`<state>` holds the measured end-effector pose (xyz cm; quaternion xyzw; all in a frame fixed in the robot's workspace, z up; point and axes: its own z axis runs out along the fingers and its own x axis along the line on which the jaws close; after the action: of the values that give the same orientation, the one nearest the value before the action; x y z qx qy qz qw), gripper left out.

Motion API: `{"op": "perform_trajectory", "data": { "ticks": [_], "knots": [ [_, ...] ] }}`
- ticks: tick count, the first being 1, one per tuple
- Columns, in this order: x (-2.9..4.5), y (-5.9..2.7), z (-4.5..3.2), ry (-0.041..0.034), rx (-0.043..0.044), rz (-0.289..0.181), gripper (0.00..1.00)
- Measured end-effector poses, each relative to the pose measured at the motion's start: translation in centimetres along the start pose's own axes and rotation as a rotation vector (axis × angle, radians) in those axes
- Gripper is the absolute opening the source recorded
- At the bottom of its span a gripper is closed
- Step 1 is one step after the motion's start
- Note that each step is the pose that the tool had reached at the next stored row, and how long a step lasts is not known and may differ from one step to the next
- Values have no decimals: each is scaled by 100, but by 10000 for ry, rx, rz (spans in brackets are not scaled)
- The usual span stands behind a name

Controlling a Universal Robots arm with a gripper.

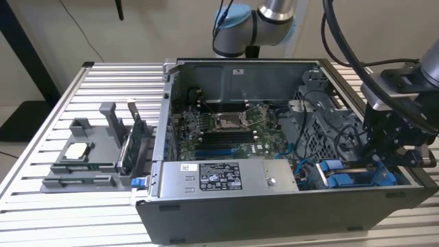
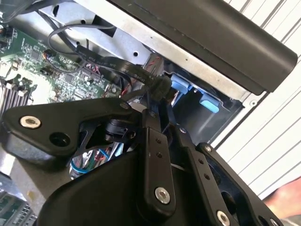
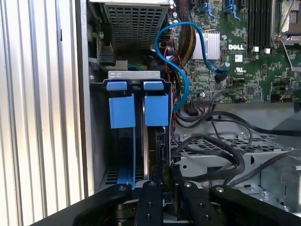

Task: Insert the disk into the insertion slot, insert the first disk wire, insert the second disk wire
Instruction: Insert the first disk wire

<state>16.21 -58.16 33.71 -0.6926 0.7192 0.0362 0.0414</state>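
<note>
The disk sits in the bay at the 4 o'clock corner of the case in the exterior view, and the gripper has its jaws seemingly clamped on a black wire plug, which, if tilted, could jam against its socket or bend pins.

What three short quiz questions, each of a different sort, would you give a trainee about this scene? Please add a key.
1. True or false: the computer case lies with its side open, so the motherboard shows.
2. In the exterior view, the gripper is nearest to: A) the grey parts holder, B) the blue drive carriers, C) the processor socket.
3. Fill in: in the first wrist view, the looping cable is ___ in colour.

Key: 1 true; 2 B; 3 blue.
</note>
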Motion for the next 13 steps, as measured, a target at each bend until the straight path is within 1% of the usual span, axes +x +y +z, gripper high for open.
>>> {"op": "perform_trajectory", "data": {
  "ticks": [5,7,8,9,11,13],
  "knots": [
    [5,0,46,11,9,76,19],
    [6,1,54,-4,9,80,20],
    [6,2,52,-7,9,81,20],
    [5,2,48,-9,8,81,27],
    [3,1,26,-7,9,80,27],
    [-2,1,-17,-15,8,81,27]
  ]
}}
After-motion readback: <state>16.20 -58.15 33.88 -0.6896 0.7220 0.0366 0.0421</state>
